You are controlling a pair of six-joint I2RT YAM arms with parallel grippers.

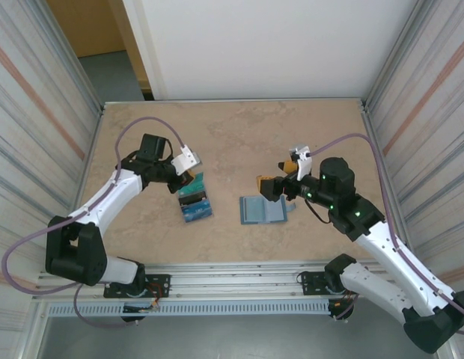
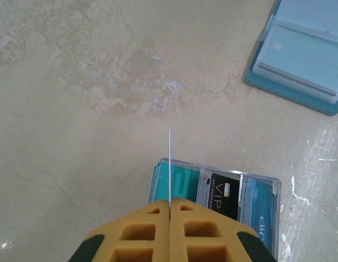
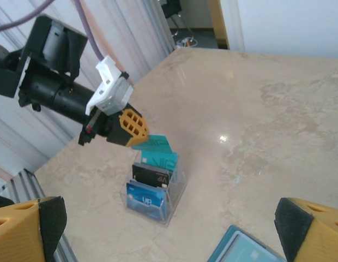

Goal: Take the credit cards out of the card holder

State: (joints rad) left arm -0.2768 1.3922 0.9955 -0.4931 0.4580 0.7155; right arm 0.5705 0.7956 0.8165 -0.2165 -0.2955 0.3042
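the left end effector [image 1: 189,176] was clamped shut on a teal card [image 3: 156,144], pinching it by its upper edge so that it hung upright. in the left wrist view this card showed edge-on as a thin pale line between the closed pads. it was just above a clear stand [image 3: 177,188] on the surface [image 1: 239,142]. the stand held more cards in stepped rows: another teal one [image 3: 161,161] at the back, a black card [image 3: 151,174] in the middle and a blue card [image 3: 144,201] in front.

the card holder [image 1: 262,210] lay open and flat on the surface to the right of the stand, apart from it, inner sleeves facing up. the right end effector [image 1: 277,173] hovered just beyond the holder's far right corner, its fingers [image 3: 27,229] spread wide with nothing between them.
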